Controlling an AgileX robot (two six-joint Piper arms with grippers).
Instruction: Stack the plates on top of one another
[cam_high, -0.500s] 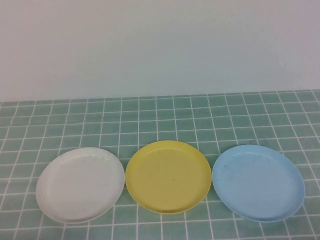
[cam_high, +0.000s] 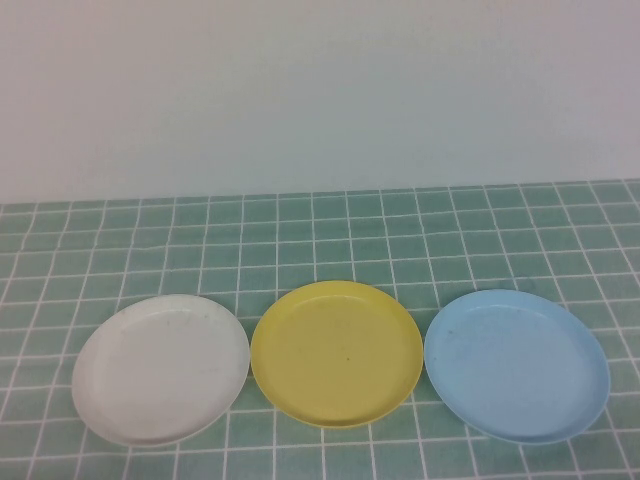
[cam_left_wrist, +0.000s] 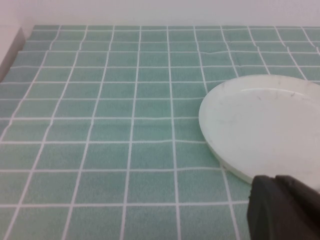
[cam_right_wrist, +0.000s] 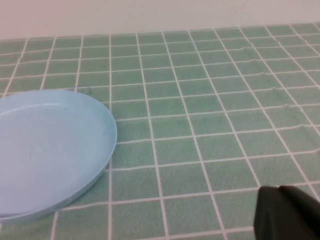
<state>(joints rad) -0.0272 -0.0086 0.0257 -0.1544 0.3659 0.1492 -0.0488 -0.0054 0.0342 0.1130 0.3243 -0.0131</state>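
Note:
Three plates lie side by side in a row on the green tiled table. In the high view the white plate is on the left, the yellow plate in the middle and the light blue plate on the right. None is stacked. Neither gripper shows in the high view. My left gripper is shut and empty, just short of the white plate's near rim. My right gripper is shut and empty, over bare tiles well to the side of the blue plate.
The green tiled cloth runs back to a plain white wall. In the left wrist view a raised grey edge borders the table at the left side.

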